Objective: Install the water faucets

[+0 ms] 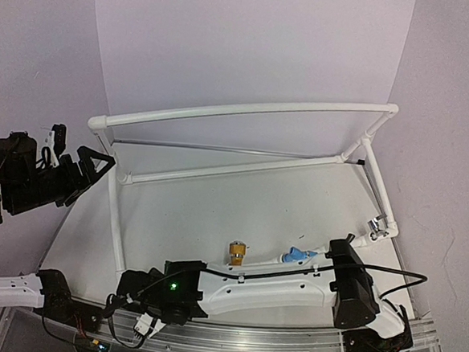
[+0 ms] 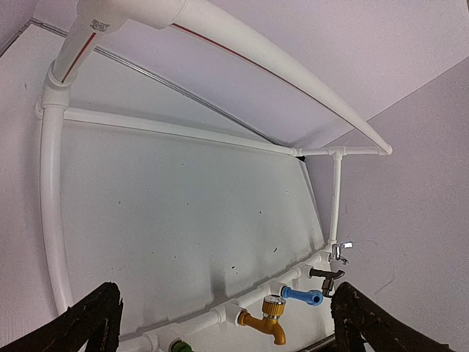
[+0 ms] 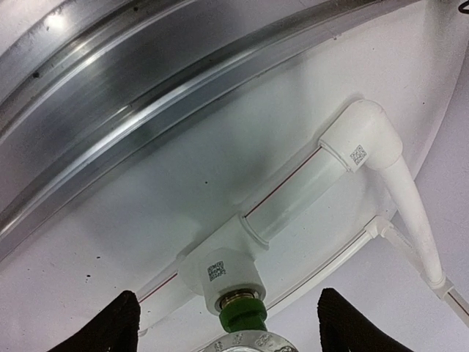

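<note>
Five water faucets sit in the tees of the white pipe frame's (image 2: 53, 191) front pipe. In the left wrist view they are green (image 2: 179, 346), golden-orange (image 2: 268, 323), blue (image 2: 302, 295), dark grey (image 2: 327, 276) and silver (image 2: 338, 251). From above, golden-orange (image 1: 235, 252), blue (image 1: 296, 255) and silver (image 1: 375, 227) show; the right arm covers the green one. My right gripper (image 3: 233, 330) is open, its fingers standing well clear on both sides of the green faucet (image 3: 244, 314) in its tee (image 3: 220, 271). My left gripper (image 2: 227, 330) hangs open by the frame's back left corner (image 1: 98, 123), holding nothing.
The right arm (image 1: 267, 287) lies along the table's front edge over the front pipe. A metal rail (image 3: 146, 95) runs along that edge. Purple walls (image 1: 252, 40) close in the back and the sides. The frame's top bar (image 1: 247, 110) spans the back.
</note>
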Tool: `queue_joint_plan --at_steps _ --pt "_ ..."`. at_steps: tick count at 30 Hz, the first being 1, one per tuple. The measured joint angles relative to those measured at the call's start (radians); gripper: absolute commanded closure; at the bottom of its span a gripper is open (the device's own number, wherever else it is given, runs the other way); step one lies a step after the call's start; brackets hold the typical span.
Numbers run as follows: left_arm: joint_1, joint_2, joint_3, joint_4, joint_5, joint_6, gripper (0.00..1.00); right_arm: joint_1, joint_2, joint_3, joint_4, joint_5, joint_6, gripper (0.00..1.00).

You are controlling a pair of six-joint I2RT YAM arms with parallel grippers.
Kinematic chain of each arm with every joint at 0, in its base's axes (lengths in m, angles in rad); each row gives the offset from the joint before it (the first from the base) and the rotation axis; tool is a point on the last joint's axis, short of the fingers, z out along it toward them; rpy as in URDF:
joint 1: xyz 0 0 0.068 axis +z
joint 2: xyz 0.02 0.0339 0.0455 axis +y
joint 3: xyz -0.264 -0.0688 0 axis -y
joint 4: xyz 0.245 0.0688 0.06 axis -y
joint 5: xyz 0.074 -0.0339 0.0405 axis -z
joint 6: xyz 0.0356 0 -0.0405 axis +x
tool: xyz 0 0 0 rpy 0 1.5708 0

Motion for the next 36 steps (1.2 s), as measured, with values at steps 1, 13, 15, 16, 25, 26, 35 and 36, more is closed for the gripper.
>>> queue_joint_plan --at_steps 1,13,15,16,25,26,35,36 --pt "0.0 0.0 0.0 0.0 0.0 0.0 0.0 -0.002 -0.001 0.0 0.0 0.003 0.005 0.23" --pt "0.0 0.0 0.0 0.0 0.0 -0.002 0.0 -0.037 -0.001 0.048 -0.034 0.02 0.08 0.29" --pt "0.0 0.0 0.0 0.0 0.0 -0.002 0.0 -0.042 -0.001 0.074 -0.049 0.02 0.098 0.33" --pt "0.0 0.0 0.0 0.0 0.0 -0.002 0.0 -0.044 -0.001 0.085 -0.059 0.019 0.105 0.34" --pt "0.0 0.0 0.0 0.0 0.0 -0.002 0.0 -0.055 -0.001 0.15 -0.146 0.0 0.202 0.49" --pt "0.0 0.0 0.0 0.0 0.0 -0.002 0.0 -0.055 -0.001 0.151 -0.149 -0.003 0.213 0.5" --pt "0.0 0.0 0.0 0.0 0.0 -0.002 0.01 -0.057 -0.001 0.155 -0.162 -0.018 0.312 0.59" --pt "0.0 0.0 0.0 0.0 0.0 -0.002 0.01 -0.057 -0.001 0.155 -0.163 -0.018 0.323 0.61"
